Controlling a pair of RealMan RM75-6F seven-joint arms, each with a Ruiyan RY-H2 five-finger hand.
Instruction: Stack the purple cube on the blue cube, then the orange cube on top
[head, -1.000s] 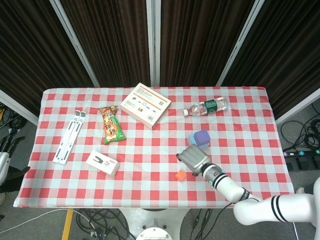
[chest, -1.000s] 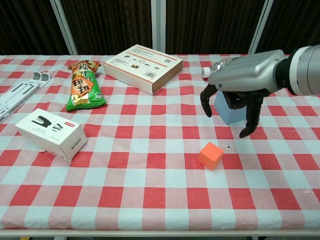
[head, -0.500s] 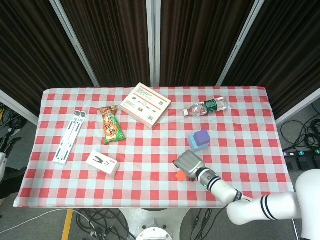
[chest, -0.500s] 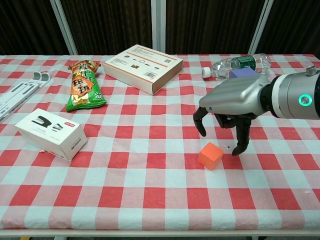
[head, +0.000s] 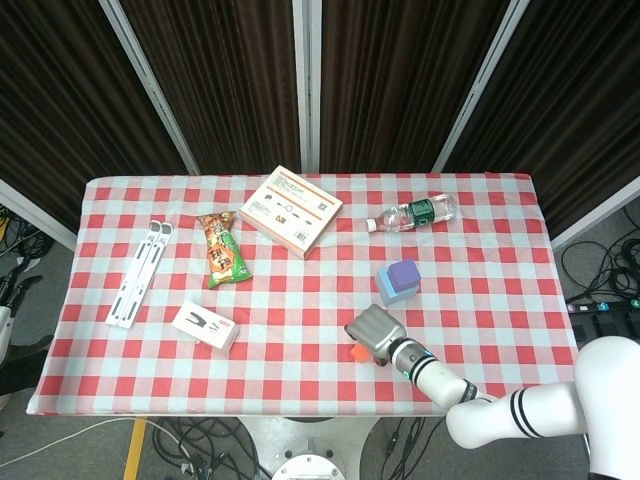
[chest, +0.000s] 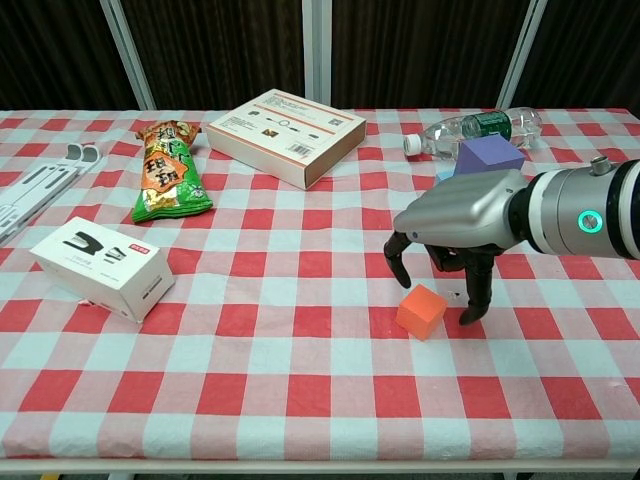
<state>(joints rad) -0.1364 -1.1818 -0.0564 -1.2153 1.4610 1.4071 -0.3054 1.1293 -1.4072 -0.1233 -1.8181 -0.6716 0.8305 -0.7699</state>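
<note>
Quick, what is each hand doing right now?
Left hand: open, off the left side of the table.
Right hand: open, fingers spread over the orange cube, holding nothing.

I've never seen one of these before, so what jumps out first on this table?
The silvery right hand stands out first: it hangs over a small orange cube near the front edge of the red-checked table, fingers spread and pointing down on either side of the cube. Just behind it, a purple cube sits on a blue cube, with a plastic bottle lying on its side beyond them.
</note>
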